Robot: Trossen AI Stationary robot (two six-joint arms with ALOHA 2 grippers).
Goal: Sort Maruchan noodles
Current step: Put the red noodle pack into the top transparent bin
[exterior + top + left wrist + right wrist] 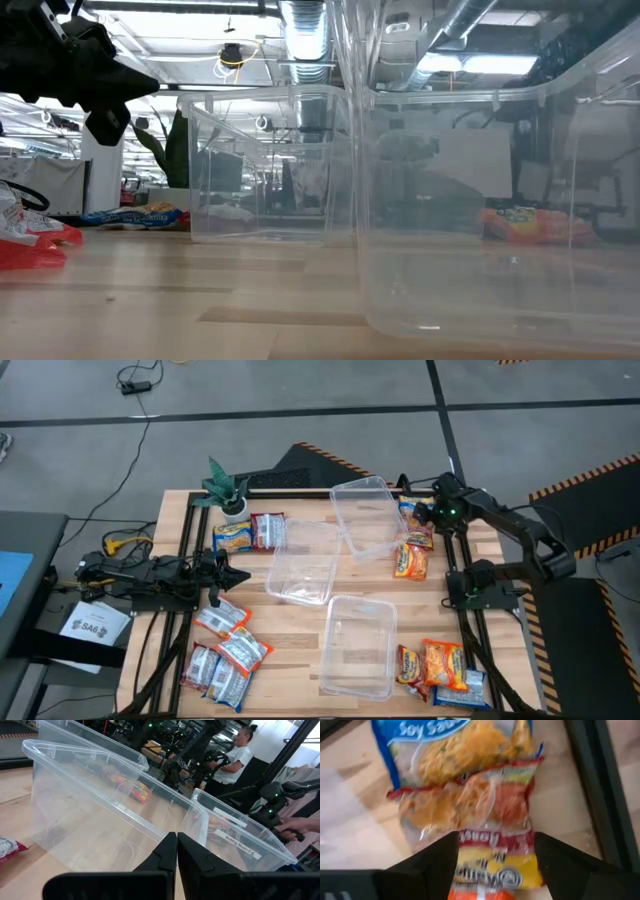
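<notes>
Three Maruchan noodle packets lie in a row at the table's far right: a blue-and-yellow one (460,745), a red one (470,800) and an orange-yellow one (495,872). My right gripper (495,852) (425,520) hangs over them, pointing steeply down and open. Its fingers stand on either side of the red packet's end, and I cannot tell whether they touch it. My left gripper (176,852) (238,575) waits shut at the left side, level, facing a clear tub (115,815).
Three clear tubs (365,520) (300,560) (358,645) fill the table's middle. More packets lie at the far left (245,535), near left (225,650) and near right (440,665). A small potted plant (228,490) stands at the far left. A person (240,755) stands beyond the table.
</notes>
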